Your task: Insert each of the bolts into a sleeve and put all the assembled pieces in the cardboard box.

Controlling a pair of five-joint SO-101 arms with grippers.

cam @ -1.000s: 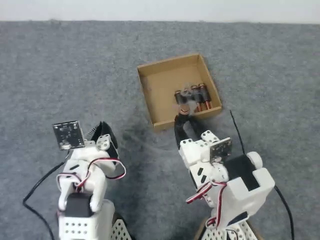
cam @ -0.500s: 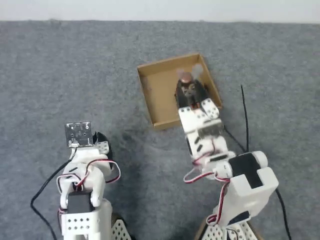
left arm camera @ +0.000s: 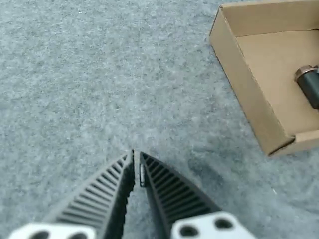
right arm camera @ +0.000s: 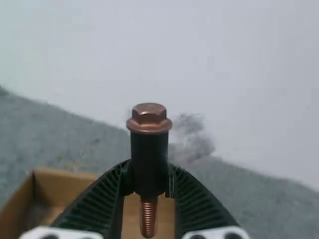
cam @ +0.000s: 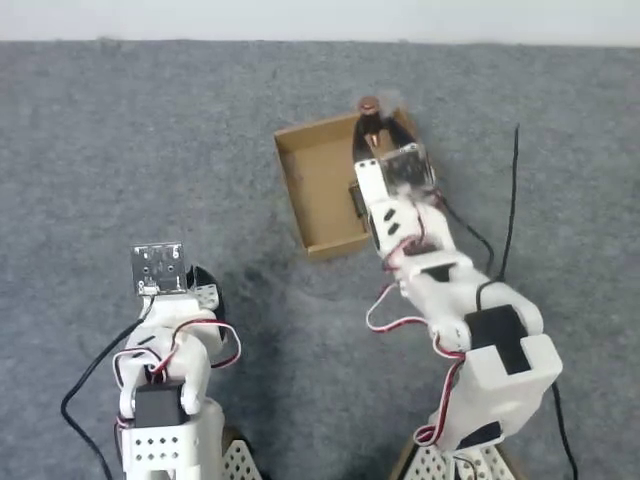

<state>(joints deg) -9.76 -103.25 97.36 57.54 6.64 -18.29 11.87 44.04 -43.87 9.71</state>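
My right gripper [right arm camera: 148, 172] is shut on an assembled piece [right arm camera: 148, 154], a black sleeve with a copper bolt through it. The bolt head [right arm camera: 148, 118] points up and the thread hangs below the fingers. In the high view the right gripper [cam: 372, 128] holds this piece [cam: 369, 105] over the far edge of the cardboard box [cam: 318, 190], and the arm covers most of the box's right half. My left gripper [left arm camera: 136, 165] is shut with nothing in it, low over the carpet in front of the box [left arm camera: 259, 74]. Several dark pieces with copper heads lie inside.
Grey carpet covers the table, with open room left of the box and between the arms. The left arm [cam: 170, 340] is drawn back at the near left. A black cable [cam: 510, 200] runs along the right arm's right side. A white wall [right arm camera: 199, 59] stands behind.
The right arm has stretched forward from the box's near edge to its far edge, carrying the piece upright. The left arm drew back slightly at first, then kept still.
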